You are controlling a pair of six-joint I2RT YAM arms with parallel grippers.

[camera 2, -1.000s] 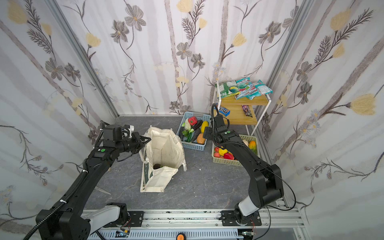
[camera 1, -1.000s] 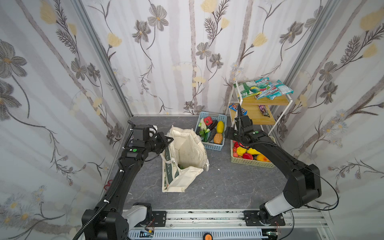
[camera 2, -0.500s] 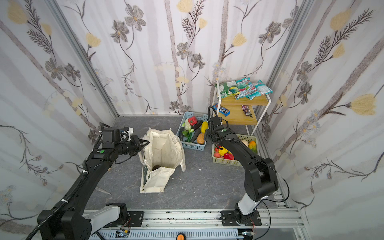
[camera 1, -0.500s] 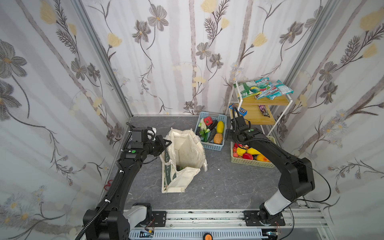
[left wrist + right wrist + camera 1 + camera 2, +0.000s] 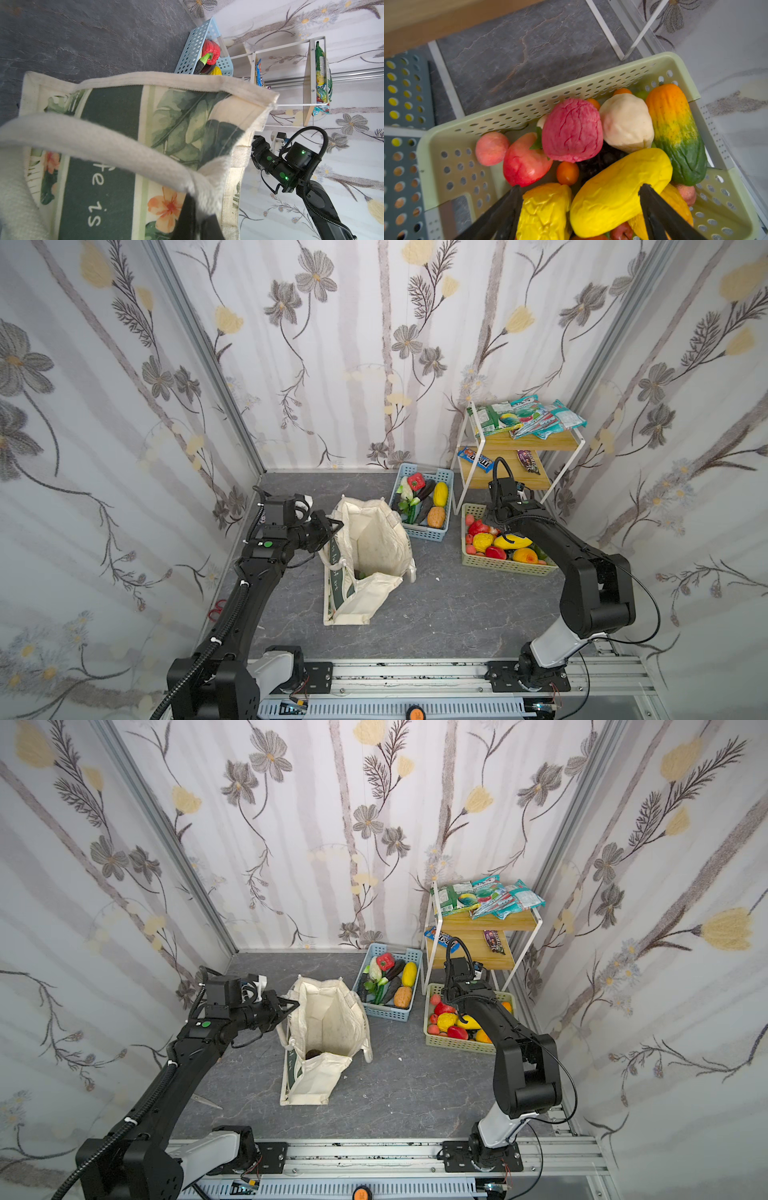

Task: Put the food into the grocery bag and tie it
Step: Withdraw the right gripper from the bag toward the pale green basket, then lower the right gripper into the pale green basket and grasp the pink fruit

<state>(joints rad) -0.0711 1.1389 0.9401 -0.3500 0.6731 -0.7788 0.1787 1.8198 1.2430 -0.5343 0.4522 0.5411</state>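
Observation:
The cream floral grocery bag (image 5: 374, 547) (image 5: 328, 1019) stands open on the grey floor, with a small dark food item (image 5: 313, 1053) at its bottom. My left gripper (image 5: 332, 526) (image 5: 291, 1004) (image 5: 197, 207) is shut on the bag's cream loop handle (image 5: 104, 135) at the rim, holding the mouth open. My right gripper (image 5: 579, 187) (image 5: 495, 519) (image 5: 451, 997) hangs open over the pale basket (image 5: 529, 108). Its fingers straddle a smooth yellow fruit (image 5: 618, 193) and a crinkled yellow one (image 5: 546, 207) without touching them. Red (image 5: 525, 160), pink (image 5: 571, 131), cream (image 5: 627, 122) and orange-green (image 5: 675, 131) fruits lie beyond.
A light blue basket (image 5: 428, 533) of vegetables stands between the bag and the pale basket (image 5: 503, 566). Behind them, a white-framed wooden shelf (image 5: 528, 443) carries snack packets (image 5: 494, 418). Scissors (image 5: 205, 1100) lie on the floor by the left wall.
My right gripper has swung from beside the blue basket to above the pale basket and has opened wider. My left gripper has barely moved, still shut on the handle.

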